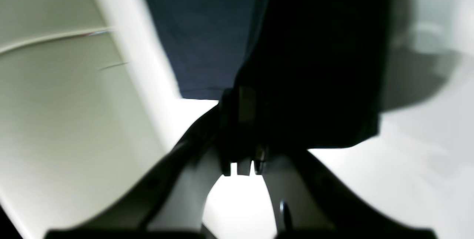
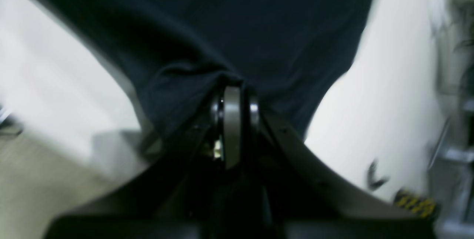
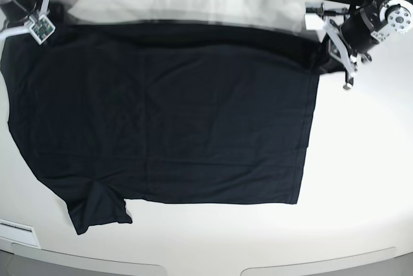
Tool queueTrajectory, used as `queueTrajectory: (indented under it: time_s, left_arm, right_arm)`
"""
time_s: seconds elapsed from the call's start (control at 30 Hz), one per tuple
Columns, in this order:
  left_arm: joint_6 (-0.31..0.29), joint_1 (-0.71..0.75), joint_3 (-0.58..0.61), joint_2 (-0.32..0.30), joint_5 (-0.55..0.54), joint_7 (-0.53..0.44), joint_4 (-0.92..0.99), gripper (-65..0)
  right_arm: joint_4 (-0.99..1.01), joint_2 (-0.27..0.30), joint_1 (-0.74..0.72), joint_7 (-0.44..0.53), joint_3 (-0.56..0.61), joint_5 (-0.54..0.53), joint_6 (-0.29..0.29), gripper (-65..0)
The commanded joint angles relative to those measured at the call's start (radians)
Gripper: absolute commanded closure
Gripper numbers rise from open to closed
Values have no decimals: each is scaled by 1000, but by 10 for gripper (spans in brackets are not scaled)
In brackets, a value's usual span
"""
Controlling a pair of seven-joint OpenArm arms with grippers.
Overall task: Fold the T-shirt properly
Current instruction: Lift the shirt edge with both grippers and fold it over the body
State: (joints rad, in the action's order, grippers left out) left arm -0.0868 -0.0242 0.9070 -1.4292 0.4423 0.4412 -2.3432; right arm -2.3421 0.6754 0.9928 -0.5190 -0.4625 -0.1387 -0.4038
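**Desk:** What are we looking at, biggest thing first?

**Photographer:** A white table [image 3: 361,179], about half covered by the black T-shirt [image 3: 168,121]. It is spread, its far edge held up off the table, across the middle and left of the base view, its long axis running from 9 to 3 o'clock. A short sleeve [image 3: 97,208] sticks out at 7 o'clock, so I judge the collar end points toward 9 and the straight hem faces 3.

**Desk:** And the arms?

**Photographer:** Both work the far edge. The left gripper [image 3: 341,53] sits at the 2 o'clock corner, the right gripper [image 3: 40,26] at the 10 o'clock corner. Each wrist view shows jaws pressed together with dark cloth bunched between them: each is pinching the shirt.

**Desk:** What could go wrong?

**Photographer:** My judgement only: each pinch looks to take little fabric, so a hard pull may slip a corner free. If one arm travels faster than the other, the far edge would skew and the fold land crooked. The sleeve at 7 o'clock could also drag and crumple underneath.
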Motion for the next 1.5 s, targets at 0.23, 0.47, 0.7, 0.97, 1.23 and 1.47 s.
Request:
queueTrajectory:
  time_s: [0.23,0.47,0.7,0.97,1.23,1.47]
  left_arm:
    - [18,-73,-8,99,1,-54,135,0]
    - [104,-127,-8,216,2,-105,293,0]
    - [106,-162,-8,288,-39,-132,377,0]
    - [332,-188,-8,338,-164,-127,471,-280]
    - [399,-122,-8,338,-302,-128,471,0]
    - [375,-138,-8,402,-303,-149,480,0]
  right_arm:
    - [56,88,-158,73,-8,-127,-27,0]
    - [231,109,-299,97,77,-179,-70,0]
    - [351,109,-475,123,253,-87,-12,0]
    - [414,109,-639,142,334,-112,102,-353]
    - [411,106,-638,57,333,-229,167,-1]
    - [417,83,-638,-49,333,-335,116,0]
